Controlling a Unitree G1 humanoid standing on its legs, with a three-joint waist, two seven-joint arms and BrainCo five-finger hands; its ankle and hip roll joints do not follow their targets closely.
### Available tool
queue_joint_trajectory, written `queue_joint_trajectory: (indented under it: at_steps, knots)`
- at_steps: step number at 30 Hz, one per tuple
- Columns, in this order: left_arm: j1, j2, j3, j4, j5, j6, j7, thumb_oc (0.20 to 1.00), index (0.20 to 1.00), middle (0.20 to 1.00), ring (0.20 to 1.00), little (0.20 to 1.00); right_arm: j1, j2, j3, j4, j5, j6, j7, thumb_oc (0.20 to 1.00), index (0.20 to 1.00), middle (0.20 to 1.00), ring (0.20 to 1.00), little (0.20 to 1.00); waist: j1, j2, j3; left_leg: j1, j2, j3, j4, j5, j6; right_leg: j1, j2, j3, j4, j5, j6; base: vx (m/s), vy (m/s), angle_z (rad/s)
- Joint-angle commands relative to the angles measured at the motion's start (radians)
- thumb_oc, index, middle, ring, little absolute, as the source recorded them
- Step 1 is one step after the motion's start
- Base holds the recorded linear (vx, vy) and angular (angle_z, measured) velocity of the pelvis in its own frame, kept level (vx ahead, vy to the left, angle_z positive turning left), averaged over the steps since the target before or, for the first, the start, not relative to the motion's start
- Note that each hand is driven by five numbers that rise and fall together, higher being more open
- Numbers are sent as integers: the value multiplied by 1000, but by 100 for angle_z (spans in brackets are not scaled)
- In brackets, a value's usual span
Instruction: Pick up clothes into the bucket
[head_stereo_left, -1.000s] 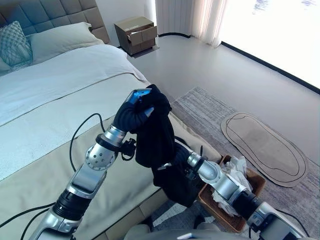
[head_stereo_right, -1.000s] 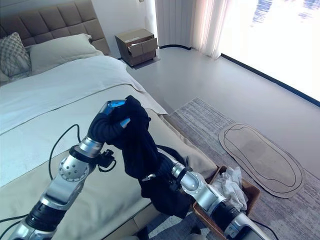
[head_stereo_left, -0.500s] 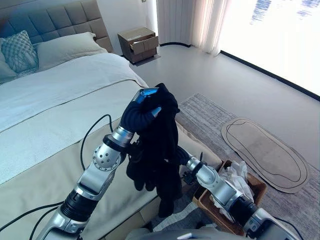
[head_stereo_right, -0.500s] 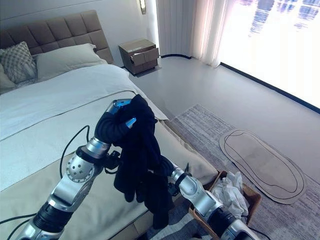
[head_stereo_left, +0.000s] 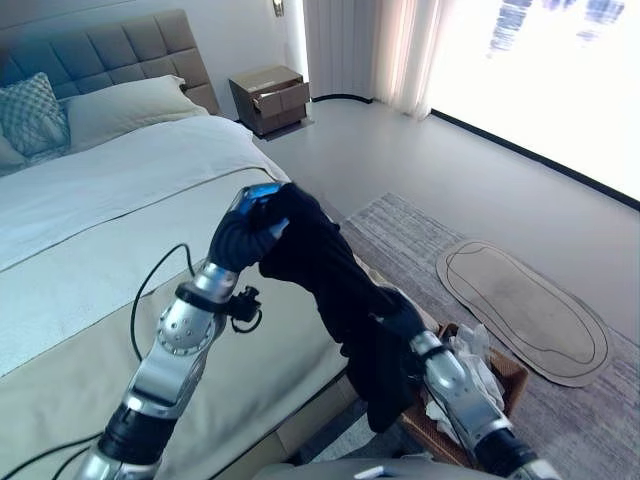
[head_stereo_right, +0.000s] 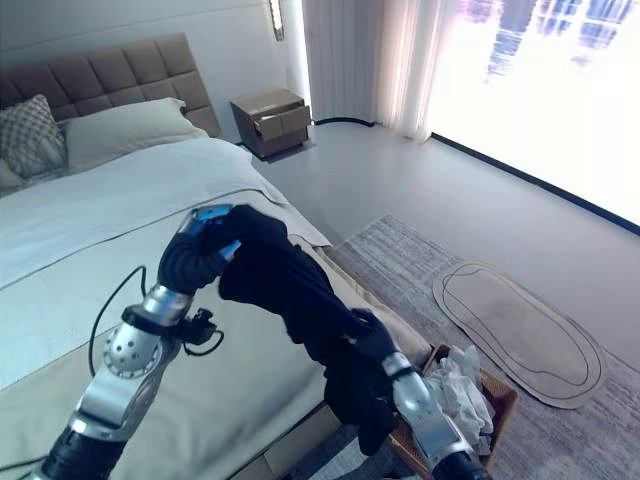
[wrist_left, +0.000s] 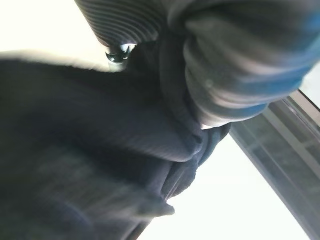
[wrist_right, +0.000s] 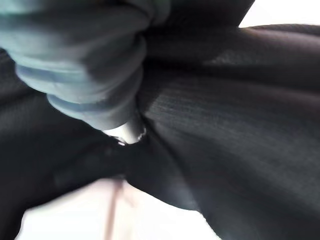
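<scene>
A black garment is stretched in the air between my two hands, beside the bed's corner. My left hand is raised over the bed, its fingers curled on the garment's upper end. My right hand is lower and to the right, sunk in the cloth just left of the basket. The rest of the garment hangs below that hand. The woven basket stands on the floor at the bed's foot and holds white clothes. In the wrist views dark cloth lies against each hand's cover.
The bed with a beige cover lies at the left. A grey rug lies under the basket, with an oval mat on it. A wooden nightstand stands by the far wall, its drawer open.
The garment hung straight down from my left hand before. Now its lower part has been drawn right towards the basket by my right hand, so it stretches between both hands.
</scene>
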Motion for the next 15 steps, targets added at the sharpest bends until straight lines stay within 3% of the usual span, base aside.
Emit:
queue_joint_trajectory:
  at_steps: [1, 2, 3, 6, 8, 9, 13, 14, 15]
  knots:
    - [-4, -2, 249, -52, -78, -137, 97, 200, 200, 200, 200, 200, 59, -79, -249, -38, 106, -46, -73, 200, 200, 200, 200, 200, -11, -65, -23, -14, 24, 25, 18, -24, 8, 0, -23, 26, -58, 84, 24, 0, 0, 0]
    - [-2, -3, 249, -53, -77, -137, 97, 200, 200, 200, 200, 200, 64, -79, -250, -43, 106, -44, -72, 200, 200, 200, 200, 200, -11, -64, -25, -13, 24, 24, 17, -24, 8, 1, -23, 26, -58, 84, 24, 0, 0, 0]
    - [80, -15, 310, -17, -51, -134, 103, 200, 200, 200, 200, 200, 92, -96, -357, -120, 72, -68, -97, 200, 200, 200, 200, 200, -17, -64, -24, -16, 25, 26, 8, -18, 7, -4, -20, 27, -57, 83, 24, -12, -7, -4]
    - [170, -43, 354, 64, 0, -120, 107, 200, 200, 200, 200, 200, 108, -102, -463, -213, 18, -92, -140, 200, 200, 200, 200, 200, -27, -63, -24, -17, 25, 27, 4, -17, 7, -11, -16, 31, -56, 83, 22, 0, 0, 0]
    - [171, -44, 352, 65, 2, -122, 107, 200, 200, 200, 200, 200, 116, -100, -466, -224, 16, -86, -139, 200, 200, 200, 200, 200, -25, -62, -27, -17, 26, 27, 4, -18, 7, -11, -16, 31, -55, 83, 22, 0, 0, 0]
    - [208, -58, 333, 158, 33, -106, 96, 200, 200, 200, 200, 200, 91, -96, -525, -228, 40, -107, -163, 200, 200, 200, 200, 200, -29, -63, -28, -17, 29, 30, 2, -18, 8, -15, -13, 34, -56, 85, 22, 0, 0, 0]
    - [222, -67, 251, 306, 58, -92, 66, 200, 200, 200, 200, 200, 59, -95, -573, -283, 88, -131, -177, 200, 200, 200, 200, 200, -32, -67, -28, -18, 33, 36, 1, -17, 7, -19, -10, 42, -58, 86, 22, 0, 0, 0]
    - [218, -67, 249, 312, 58, -95, 67, 266, 266, 266, 266, 266, 61, -94, -576, -287, 88, -128, -177, 200, 200, 200, 200, 200, -31, -67, -28, -18, 33, 37, 1, -17, 7, -19, -10, 43, -58, 86, 22, -31, -7, -1]
    - [204, -73, 185, 408, 35, -81, 30, 567, 567, 567, 567, 567, 43, -109, -595, -277, 84, -129, -194, 200, 200, 200, 200, 200, -35, -71, -29, -20, 34, 40, 3, -16, 8, -24, -8, 46, -55, 87, 23, -16, -2, -3]
